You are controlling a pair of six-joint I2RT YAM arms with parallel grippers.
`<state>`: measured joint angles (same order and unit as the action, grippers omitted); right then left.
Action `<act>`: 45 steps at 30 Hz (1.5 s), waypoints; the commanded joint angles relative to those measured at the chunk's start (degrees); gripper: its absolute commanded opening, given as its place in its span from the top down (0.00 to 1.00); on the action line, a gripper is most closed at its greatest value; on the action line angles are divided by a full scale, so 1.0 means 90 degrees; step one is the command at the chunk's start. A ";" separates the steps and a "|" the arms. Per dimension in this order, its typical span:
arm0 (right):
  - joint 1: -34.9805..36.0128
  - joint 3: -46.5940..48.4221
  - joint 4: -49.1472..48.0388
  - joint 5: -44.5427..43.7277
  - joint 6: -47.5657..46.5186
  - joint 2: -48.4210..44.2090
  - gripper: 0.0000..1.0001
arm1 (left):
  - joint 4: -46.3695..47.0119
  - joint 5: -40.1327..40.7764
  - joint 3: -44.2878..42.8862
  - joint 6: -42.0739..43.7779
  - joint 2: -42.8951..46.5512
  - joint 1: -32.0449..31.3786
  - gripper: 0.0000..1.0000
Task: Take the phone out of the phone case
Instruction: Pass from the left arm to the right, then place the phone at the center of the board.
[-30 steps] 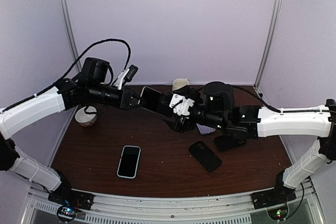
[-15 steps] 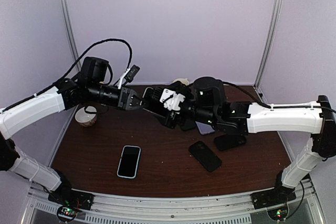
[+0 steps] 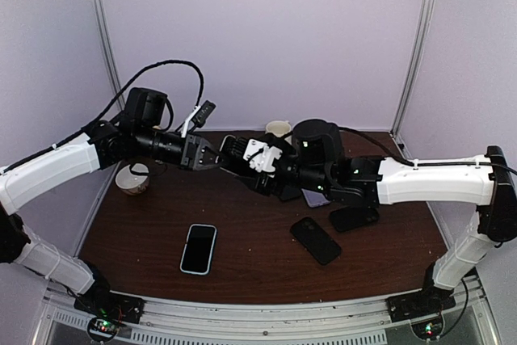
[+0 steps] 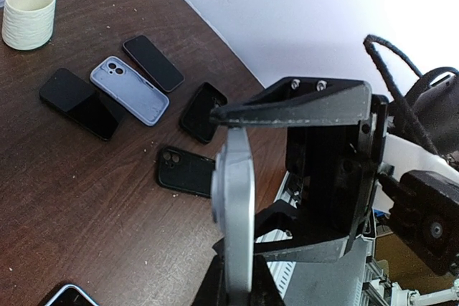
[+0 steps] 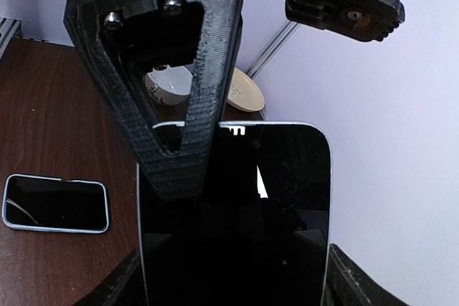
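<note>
A phone with a dark screen in a pale silver-blue case (image 3: 231, 151) is held in the air over the back of the table between both grippers. My left gripper (image 3: 212, 153) is shut on it. In the left wrist view the phone (image 4: 235, 206) stands edge-on, pinched front and back in my left gripper (image 4: 238, 281). My right gripper (image 3: 252, 159) has come in from the right. In the right wrist view its fingers (image 5: 122, 281) sit against the two long edges of the phone (image 5: 237, 206). The left gripper's black finger (image 5: 179, 69) crosses the screen's upper left.
On the brown table lie a phone in a light blue case (image 3: 199, 248) and a black phone (image 3: 315, 240). A white cup (image 3: 278, 129) stands at the back and a bowl (image 3: 133, 178) at the left. The left wrist view shows several more phones and an empty pale blue case (image 4: 130, 89).
My right gripper has moved left, towards the left gripper, and its fingers now lie along the phone's sides. The left gripper has kept its hold almost in place.
</note>
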<state>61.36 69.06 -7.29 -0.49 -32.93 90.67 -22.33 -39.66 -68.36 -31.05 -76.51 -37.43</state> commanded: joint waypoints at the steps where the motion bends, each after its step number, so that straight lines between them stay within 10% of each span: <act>1: -0.0012 0.0157 0.0048 -0.0125 0.0024 0.0050 0.49 | 0.0596 -0.0249 -0.0108 0.0024 0.0095 0.0048 1.00; 9: -0.0012 0.0209 0.0012 -0.0461 0.0456 0.0092 0.63 | 0.0567 -0.0185 -0.0110 0.0093 0.0064 0.0048 0.98; 22: -0.0069 0.0273 0.0741 -0.1032 0.3162 0.0144 0.76 | 0.0150 0.2053 0.0176 0.1124 0.0665 0.0057 0.09; 32: -0.0672 0.1269 0.1844 -0.0856 0.5593 0.1598 0.75 | -0.0240 0.4966 0.0349 0.2134 0.1272 0.0057 0.03; 45: -0.1070 0.3225 0.3183 -0.1367 0.6565 0.3756 0.72 | -0.0230 0.4924 0.0407 0.2288 0.1372 0.0058 0.03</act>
<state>52.01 93.97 19.18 -9.52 22.00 122.17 -24.99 3.81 -65.25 -11.81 -65.01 -37.32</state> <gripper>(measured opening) 0.735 0.971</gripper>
